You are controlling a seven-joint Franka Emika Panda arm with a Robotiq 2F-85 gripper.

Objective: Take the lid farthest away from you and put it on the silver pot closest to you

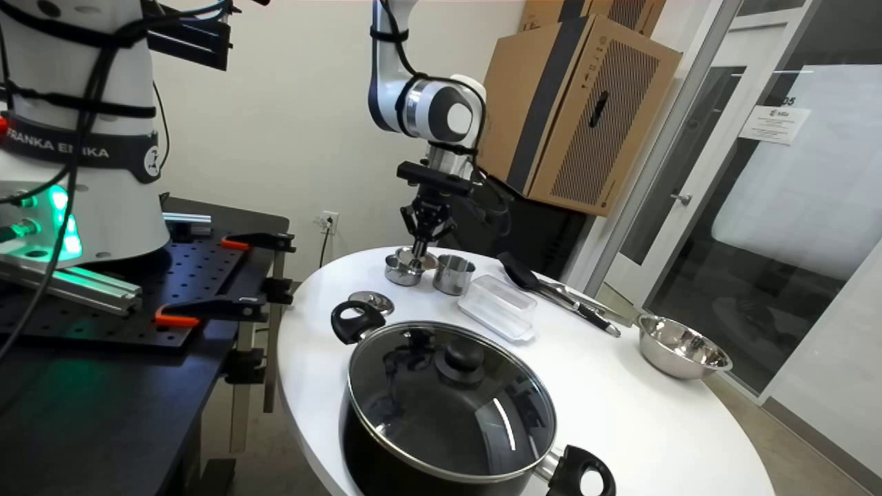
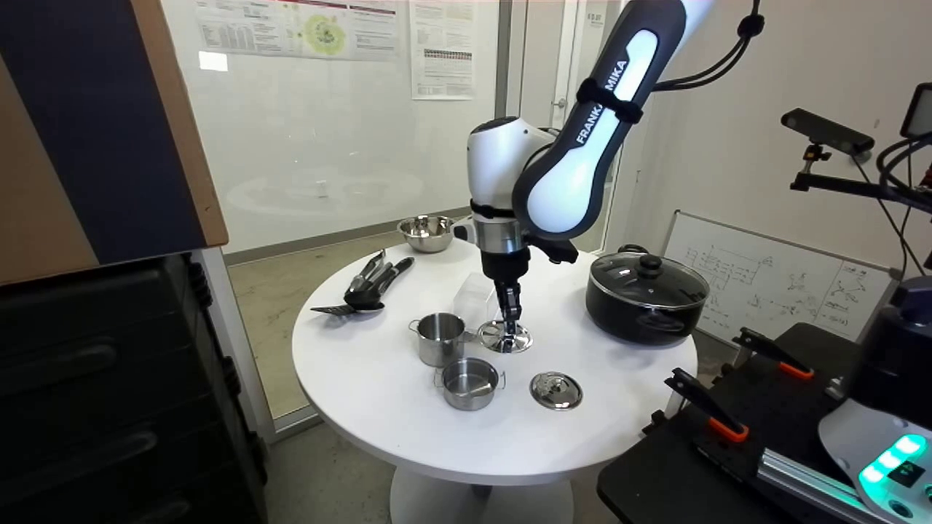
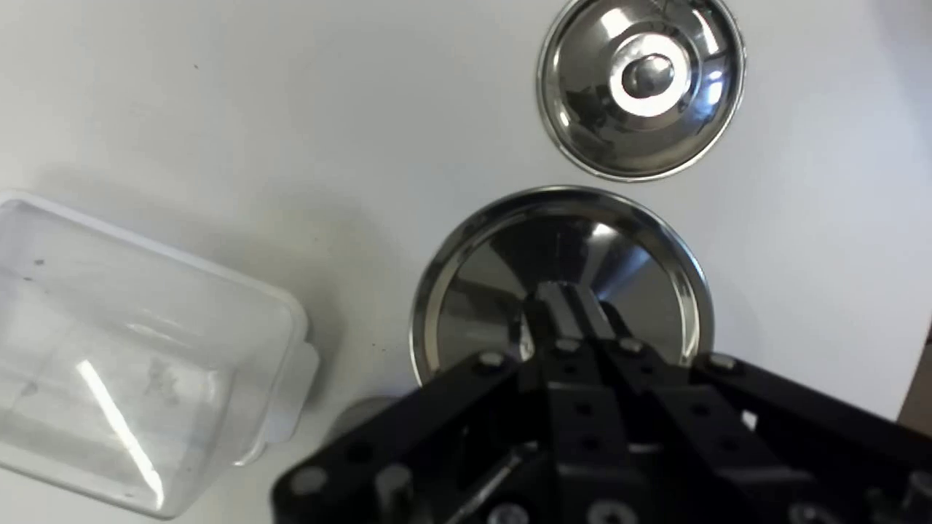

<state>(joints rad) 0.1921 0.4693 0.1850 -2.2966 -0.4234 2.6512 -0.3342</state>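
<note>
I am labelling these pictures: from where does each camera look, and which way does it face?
In an exterior view: close to the black pot, facing across the table to the tall pot; base, arm and jaws show.
In an exterior view: from the side of the low pot, facing across toward the bowl; arm, jaws and part of the base show.
Wrist view: on the arm's end, facing down at the held lid and loose lid; jaws show below.
Both exterior views share table, black pot and bowl.

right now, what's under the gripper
A shiny round metal lid, held near its middle. The gripper covers the lid's centre, and the lid hides whatever is directly beneath.
</note>
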